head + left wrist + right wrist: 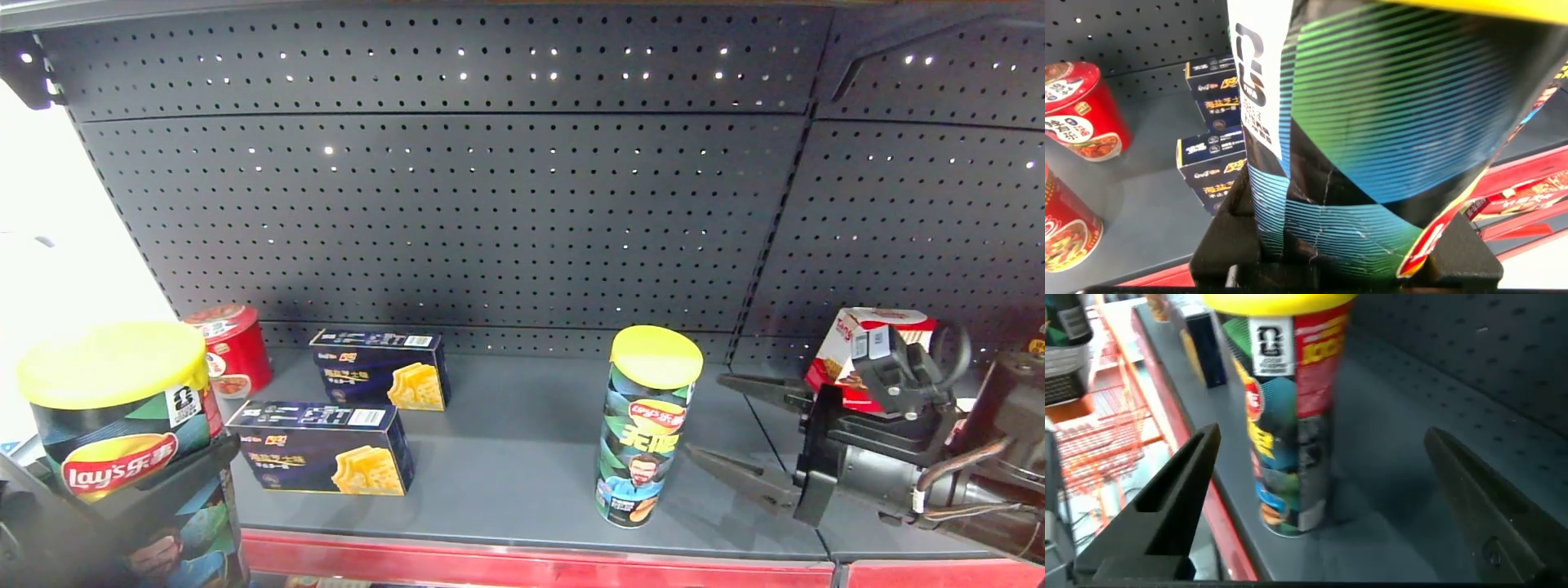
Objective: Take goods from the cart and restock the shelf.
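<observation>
A yellow-lidded chip can (114, 400) is clenched in the left pincer (1343, 253) and is held just off the left front corner of the shelf (522, 457), not yet set down. The right pincer (706, 413) is spread wide and empty, just beside a second can (649, 425) that stands upright on the shelf. That tall second can could be tipped if the right pincer is swung sideways. The near blue box (322, 447) or the red cup (233, 347) could be knocked if the chip can is placed too close.

Two chip cans (647, 425), two blue boxes (326, 447), two red cups (1082, 110), one carton (841, 343).
</observation>
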Controlling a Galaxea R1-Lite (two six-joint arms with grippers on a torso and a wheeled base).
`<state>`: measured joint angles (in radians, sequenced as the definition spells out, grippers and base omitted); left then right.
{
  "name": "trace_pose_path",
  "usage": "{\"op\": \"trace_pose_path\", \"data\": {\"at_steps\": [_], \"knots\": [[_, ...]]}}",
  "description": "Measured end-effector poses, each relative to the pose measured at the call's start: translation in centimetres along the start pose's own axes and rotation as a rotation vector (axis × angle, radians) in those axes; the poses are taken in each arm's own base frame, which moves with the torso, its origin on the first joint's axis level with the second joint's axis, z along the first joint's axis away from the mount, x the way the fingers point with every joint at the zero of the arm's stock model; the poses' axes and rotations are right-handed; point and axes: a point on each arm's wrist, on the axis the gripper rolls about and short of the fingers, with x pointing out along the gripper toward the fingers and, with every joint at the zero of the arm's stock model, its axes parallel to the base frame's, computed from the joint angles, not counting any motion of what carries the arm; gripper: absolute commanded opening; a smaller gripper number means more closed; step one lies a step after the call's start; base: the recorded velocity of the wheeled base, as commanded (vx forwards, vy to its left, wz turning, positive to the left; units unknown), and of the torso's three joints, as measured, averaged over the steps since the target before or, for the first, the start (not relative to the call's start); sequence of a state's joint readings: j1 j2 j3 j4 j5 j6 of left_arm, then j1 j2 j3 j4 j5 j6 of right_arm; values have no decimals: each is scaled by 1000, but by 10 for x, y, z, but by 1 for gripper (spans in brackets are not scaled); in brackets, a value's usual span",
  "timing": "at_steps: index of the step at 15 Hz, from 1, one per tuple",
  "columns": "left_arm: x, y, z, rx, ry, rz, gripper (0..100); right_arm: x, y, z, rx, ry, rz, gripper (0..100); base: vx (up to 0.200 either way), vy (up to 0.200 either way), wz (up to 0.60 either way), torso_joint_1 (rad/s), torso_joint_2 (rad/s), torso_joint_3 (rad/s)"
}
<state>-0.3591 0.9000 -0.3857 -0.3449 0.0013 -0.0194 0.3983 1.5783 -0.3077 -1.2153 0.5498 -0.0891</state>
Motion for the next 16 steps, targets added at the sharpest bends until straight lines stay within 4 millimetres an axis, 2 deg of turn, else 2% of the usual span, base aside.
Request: {"op": "trace_pose_path", "data": {"at_steps": [3,5,12,16], "knots": [[0,0,0,0,-2,1,0,-25,-10,8,-37,-28,-117,100,0,0,0,0,0,0],[-1,0,0,-1,-6,-1,0,-42,-11,11,-49,-35,-259,100,0,0,0,0,0,0],[-5,0,5,-3,-40,-10,0,-104,21,-1,-19,-42,-496,100,0,0,0,0,0,0],[-7,-2,24,2,-100,-43,0,-139,45,-8,18,-5,-692,100,0,0,0,0,0,0]]}}
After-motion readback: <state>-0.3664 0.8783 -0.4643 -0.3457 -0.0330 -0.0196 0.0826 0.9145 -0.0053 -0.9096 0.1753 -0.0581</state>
